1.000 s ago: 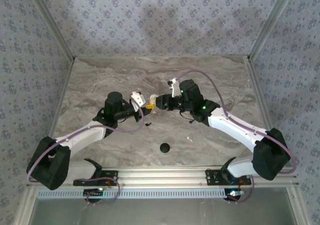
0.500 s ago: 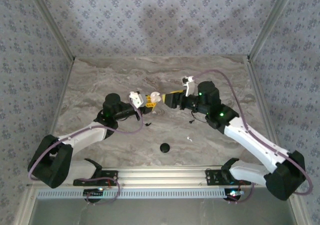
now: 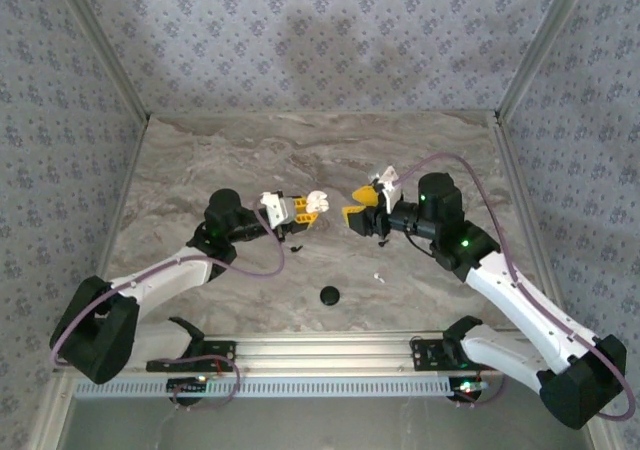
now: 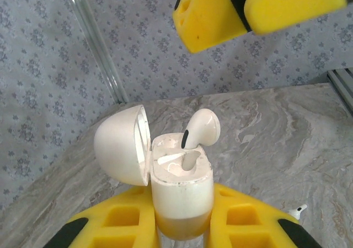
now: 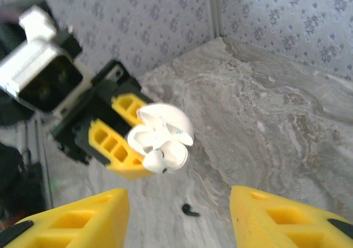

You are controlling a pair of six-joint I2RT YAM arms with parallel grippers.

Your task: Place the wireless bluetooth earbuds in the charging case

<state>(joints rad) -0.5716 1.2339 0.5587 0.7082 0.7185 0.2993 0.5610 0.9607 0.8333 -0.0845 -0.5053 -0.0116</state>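
The white charging case (image 4: 181,187) stands upright with its lid (image 4: 121,144) swung open to the left, and my left gripper (image 4: 182,228) is shut on its lower body. One white earbud (image 4: 201,127) sticks up out of the case's right slot, only partly seated. In the top view the case (image 3: 314,202) is held above mid-table by the left gripper (image 3: 297,210). My right gripper (image 3: 357,208) hangs a short way to its right, open and holding nothing. From the right wrist, the case (image 5: 160,135) lies ahead of the open right gripper (image 5: 179,226).
A black earbud (image 5: 190,210) lies on the marble table below the case. Another white earbud (image 3: 377,276) lies nearer the front, also seen from the left wrist as a white earbud (image 4: 298,209). A black round disc (image 3: 329,294) sits near the front edge.
My right gripper has let go of the white earbud at the case, opened, and drawn back to the right. The left gripper still holds the case, shifted slightly right.
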